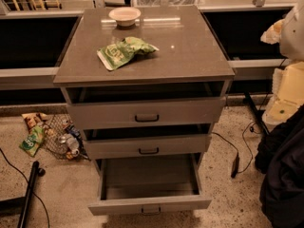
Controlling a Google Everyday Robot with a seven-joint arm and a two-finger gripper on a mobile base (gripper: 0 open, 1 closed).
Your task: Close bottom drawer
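Gripper [271, 159] high, right of cabinet top

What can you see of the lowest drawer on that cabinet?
The bottom drawer is grey, metal-looking, with a short wide flat front and a small dark pull handle at centre. It is pulled far out, level, and nothing shows inside. It sits lowest in the cabinet, just above the speckled floor. Nothing touches it; the gripper is at the right edge, apart from it.
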